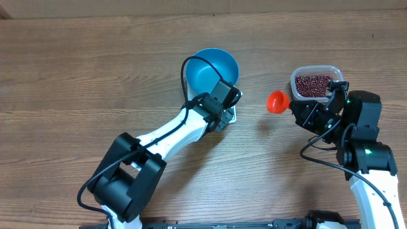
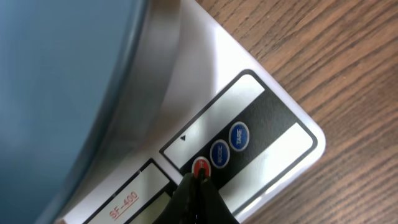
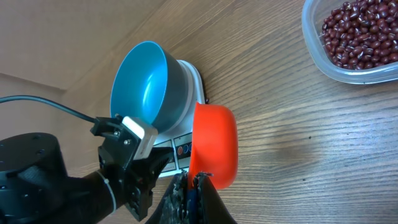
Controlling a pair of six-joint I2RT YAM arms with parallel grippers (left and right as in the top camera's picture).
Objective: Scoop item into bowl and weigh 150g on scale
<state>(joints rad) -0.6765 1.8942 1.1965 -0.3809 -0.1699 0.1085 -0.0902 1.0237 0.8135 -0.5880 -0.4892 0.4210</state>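
Overhead, from the left: left gripper (image 1: pixel 227 119) at the front strip of the scale (image 2: pixel 273 124), fingers pressed together, tips on the red button (image 2: pixel 200 167). On the scale, the blue bowl (image 1: pixel 213 69), upright. Just right of it, orange scoop (image 1: pixel 276 102), handle clamped tight in the right gripper (image 3: pixel 189 183). Far right, beans (image 1: pixel 313 85) heaped in the clear tub (image 1: pixel 316 67) on the wooden table (image 1: pixel 95 63).
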